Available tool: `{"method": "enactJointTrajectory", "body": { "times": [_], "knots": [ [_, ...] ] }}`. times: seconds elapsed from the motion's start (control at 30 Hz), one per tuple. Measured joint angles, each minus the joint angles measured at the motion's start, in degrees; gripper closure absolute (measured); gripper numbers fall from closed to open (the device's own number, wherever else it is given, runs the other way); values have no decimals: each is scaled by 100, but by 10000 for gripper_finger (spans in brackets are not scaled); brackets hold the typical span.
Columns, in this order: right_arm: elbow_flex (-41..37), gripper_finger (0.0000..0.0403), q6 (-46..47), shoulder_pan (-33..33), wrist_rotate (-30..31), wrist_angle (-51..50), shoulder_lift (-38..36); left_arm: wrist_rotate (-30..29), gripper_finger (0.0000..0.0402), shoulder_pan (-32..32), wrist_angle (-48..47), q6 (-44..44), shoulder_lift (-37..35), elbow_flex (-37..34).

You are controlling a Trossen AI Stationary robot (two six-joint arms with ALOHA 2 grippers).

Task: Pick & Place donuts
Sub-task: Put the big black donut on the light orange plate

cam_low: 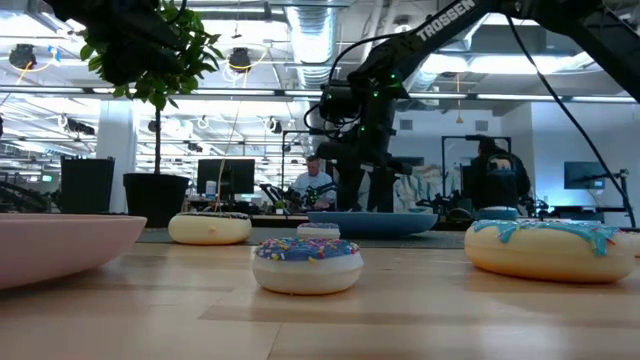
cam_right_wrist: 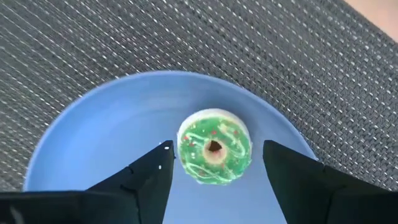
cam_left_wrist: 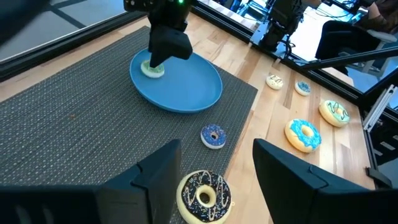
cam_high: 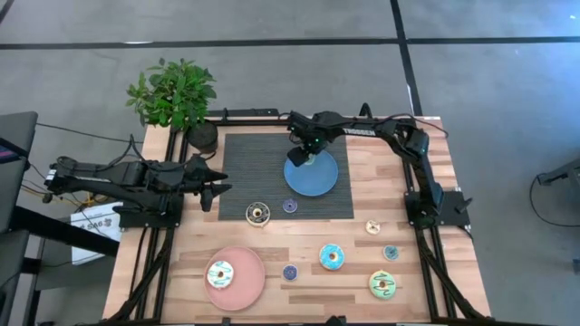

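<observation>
A small green donut (cam_right_wrist: 214, 148) lies flat on the blue plate (cam_right_wrist: 93, 130), near its far-left part (cam_left_wrist: 153, 68). My right gripper (cam_right_wrist: 217, 150) hovers over it, open, one finger on each side and apart from it (cam_high: 305, 156). My left gripper (cam_high: 220, 187) waits open at the mat's left edge, and the dark brown donut (cam_left_wrist: 204, 196) lies on the mat ahead of its fingers. A white donut (cam_high: 221, 273) rests on the pink plate (cam_high: 249, 288). A small purple donut (cam_high: 289, 206) sits on the mat.
On the bare wood near the table's near-right part lie the blue donut (cam_high: 332, 256), green donut (cam_high: 382, 284), and small blue (cam_high: 290, 272), cream (cam_high: 372, 226) and teal (cam_high: 391, 253) ones. A potted plant (cam_high: 174, 95) stands at the far-left corner. The dark mat (cam_high: 245, 158) covers the table's middle.
</observation>
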Motion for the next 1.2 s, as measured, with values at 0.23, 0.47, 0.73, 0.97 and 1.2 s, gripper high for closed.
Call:
{"method": "enactJointTrajectory", "body": {
  "times": [0.23,0.47,0.73,0.97,1.2],
  "knots": [
    [-2,163,24,0,-23,-301,-185,-273,207,-2,19,424,2,0],
    [-7,163,24,132,-84,-826,-1142,-376,206,49,24,519,2,0],
    [-1286,163,161,981,48,-848,-3103,878,206,623,54,639,509,0],
    [-3328,163,1662,2277,720,-342,-5171,1586,206,770,649,786,1495,0],
    [-4605,163,3132,3539,1540,-345,-6457,1671,207,157,668,1874,2621,534]
  ]
}}
